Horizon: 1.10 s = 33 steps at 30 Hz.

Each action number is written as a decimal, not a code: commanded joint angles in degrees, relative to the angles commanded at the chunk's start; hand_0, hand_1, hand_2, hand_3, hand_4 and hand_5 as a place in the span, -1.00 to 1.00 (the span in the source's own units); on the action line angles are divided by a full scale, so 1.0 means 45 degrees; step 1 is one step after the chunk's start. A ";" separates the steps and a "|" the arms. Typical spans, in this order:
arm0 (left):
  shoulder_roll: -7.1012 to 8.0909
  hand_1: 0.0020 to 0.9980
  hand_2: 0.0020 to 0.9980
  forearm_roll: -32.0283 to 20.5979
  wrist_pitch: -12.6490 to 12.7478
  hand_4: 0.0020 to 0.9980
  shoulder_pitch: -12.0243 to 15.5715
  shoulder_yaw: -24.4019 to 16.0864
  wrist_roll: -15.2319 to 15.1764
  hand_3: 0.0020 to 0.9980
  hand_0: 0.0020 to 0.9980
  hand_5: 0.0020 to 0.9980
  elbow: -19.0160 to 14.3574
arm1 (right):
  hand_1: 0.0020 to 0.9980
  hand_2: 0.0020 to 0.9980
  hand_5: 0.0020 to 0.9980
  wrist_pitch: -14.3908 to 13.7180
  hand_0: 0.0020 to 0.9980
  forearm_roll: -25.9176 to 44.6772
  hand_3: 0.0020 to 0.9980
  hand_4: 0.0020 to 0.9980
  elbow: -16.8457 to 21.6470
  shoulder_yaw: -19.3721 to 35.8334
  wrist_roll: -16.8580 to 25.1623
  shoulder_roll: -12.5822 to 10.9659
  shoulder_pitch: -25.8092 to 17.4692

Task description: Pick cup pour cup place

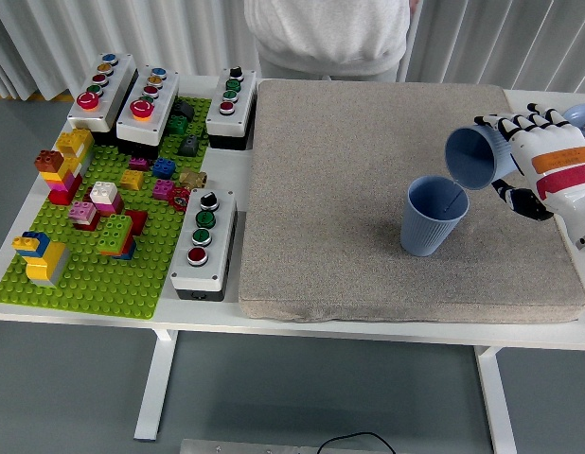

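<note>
Cups first: I see my right hand (539,156) wrapped around a blue cup (477,158), tipped on its side with the mouth facing left and down, over a second blue cup (434,216). That lower cup stands upright on the grey mat (368,142), toward the mat's right edge, just below the tilted one — whether the two rims touch I cannot tell. A thin pale streak shows inside the lower cup. On the table's left side sits a green baseplate (94,274) with coloured bricks, and four button boxes — one (203,243) lies between the baseplate and the mat's left edge. A person (326,33) in a pale top stands at the table's far edge.
</note>
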 joint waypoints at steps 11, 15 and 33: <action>0.0007 0.52 0.64 0.0042 0.0005 0.01 0.0039 -0.0033 0.0021 0.32 0.47 0.83 0.0000 | 0.57 0.43 -1.00 -0.0023 0.85 0.0104 0.40 0.16 0.0147 -0.0102 -0.0118 0.0026 -0.0024; 0.0006 0.52 0.64 0.0047 0.0010 0.01 0.0026 -0.0040 0.0018 0.32 0.47 0.83 0.0000 | 0.57 0.43 -1.00 -0.0026 0.86 0.0127 0.40 0.16 0.0185 -0.0127 -0.0117 0.0038 -0.0016; -0.0012 0.52 0.64 0.0066 -0.0001 0.01 -0.0019 -0.0034 0.0010 0.33 0.47 0.83 0.0000 | 0.57 0.41 -1.00 -0.0444 0.84 0.1684 0.39 0.14 -0.0106 0.0108 0.0178 0.0219 -0.0151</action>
